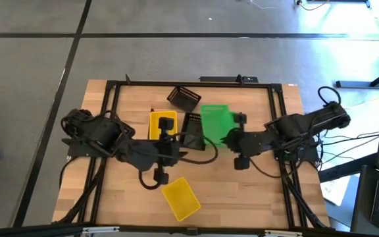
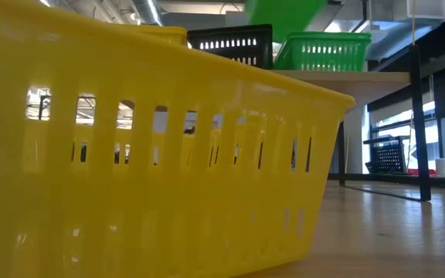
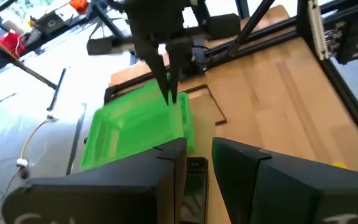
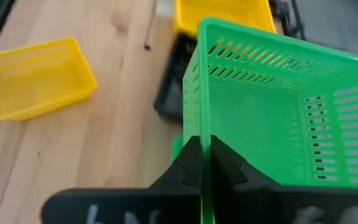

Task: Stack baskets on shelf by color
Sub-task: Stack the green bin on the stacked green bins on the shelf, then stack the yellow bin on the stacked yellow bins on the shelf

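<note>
My right gripper (image 1: 229, 139) (image 4: 202, 148) is shut on a green basket (image 1: 214, 124) (image 4: 272, 106), which it holds tilted above the shelf (image 2: 338, 77). A second green basket (image 2: 323, 51) stands on the shelf below it, next to a black basket (image 2: 234, 42) (image 1: 193, 125) and a yellow basket (image 1: 162, 124). My left gripper (image 1: 176, 146) (image 3: 199, 148) is open at the shelf's near side, by the yellow and black baskets, and points toward the green basket (image 3: 135, 124). Another yellow basket (image 1: 179, 197) (image 2: 130, 154) rests on the table near the front edge. My right gripper pinches the green basket's slotted side wall at its rim (image 4: 199, 127), one finger inside the basket and one outside. The fingers come slanting down from the table's right. The basket is lifted clear of the shelf and tilted, its open side toward the right arm.
A second black basket (image 1: 184, 99) lies on the table beyond the shelf, toward the far edge. Black rails (image 1: 281, 118) frame the tabletop on all sides. Bare wood (image 1: 242, 197) shows to the right of the near yellow basket.
</note>
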You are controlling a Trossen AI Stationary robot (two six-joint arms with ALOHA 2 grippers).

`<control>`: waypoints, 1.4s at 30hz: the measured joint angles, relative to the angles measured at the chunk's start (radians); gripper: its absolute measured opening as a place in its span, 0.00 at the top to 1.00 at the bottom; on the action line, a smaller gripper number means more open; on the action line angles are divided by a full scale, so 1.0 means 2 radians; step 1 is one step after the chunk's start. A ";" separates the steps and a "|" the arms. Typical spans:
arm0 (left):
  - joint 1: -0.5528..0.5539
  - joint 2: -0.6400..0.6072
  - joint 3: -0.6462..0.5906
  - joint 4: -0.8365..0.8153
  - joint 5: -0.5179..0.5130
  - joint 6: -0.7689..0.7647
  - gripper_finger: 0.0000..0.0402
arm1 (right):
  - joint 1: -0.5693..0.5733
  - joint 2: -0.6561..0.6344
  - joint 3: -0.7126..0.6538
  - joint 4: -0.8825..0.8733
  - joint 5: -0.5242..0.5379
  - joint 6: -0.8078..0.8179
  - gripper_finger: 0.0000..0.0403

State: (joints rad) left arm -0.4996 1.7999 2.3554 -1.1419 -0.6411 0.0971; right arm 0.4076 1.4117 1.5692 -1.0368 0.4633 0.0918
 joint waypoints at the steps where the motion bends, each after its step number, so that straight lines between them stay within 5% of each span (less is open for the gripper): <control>1: 0.000 0.001 0.000 -0.003 -0.002 -0.004 0.83 | 0.000 -0.004 0.000 -0.015 0.000 0.015 1.00; 6: 0.000 0.001 0.000 -0.019 -0.002 -0.021 0.83 | 0.000 -0.011 0.000 -0.066 0.000 0.068 1.00; 27: 0.001 0.002 0.000 -0.012 -0.003 -0.022 0.83 | -0.035 -0.006 -0.065 -0.067 -0.049 0.073 0.99; 42: 0.002 0.002 0.000 -0.021 -0.002 -0.069 0.83 | -0.040 -0.007 -0.068 -0.047 -0.060 0.055 0.67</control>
State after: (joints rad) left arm -0.4957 1.8034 2.3554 -1.1838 -0.6456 -0.0402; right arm 0.3275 1.3987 1.4329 -1.1307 0.3427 0.2012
